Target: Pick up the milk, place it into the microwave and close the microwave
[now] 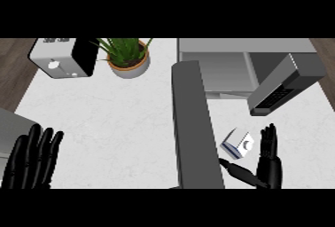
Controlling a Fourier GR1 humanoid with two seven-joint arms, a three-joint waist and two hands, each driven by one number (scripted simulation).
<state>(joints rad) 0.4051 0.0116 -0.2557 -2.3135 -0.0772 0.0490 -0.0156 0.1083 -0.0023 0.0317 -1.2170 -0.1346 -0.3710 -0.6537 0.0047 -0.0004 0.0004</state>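
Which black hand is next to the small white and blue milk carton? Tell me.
The right black hand, its straight fingers beside the small white and blue milk carton; the left black hand rests far across the white counter.

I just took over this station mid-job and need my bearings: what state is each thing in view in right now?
Microwave: open, nothing visible inside.
Microwave door: swung wide open.
Milk carton: on the counter, outside the microwave, lying tilted.
Right hand: open, beside the milk carton, not holding it.
Left hand: open, resting at the lower left.
Toaster: nothing visible in it.
Potted plant: upright.
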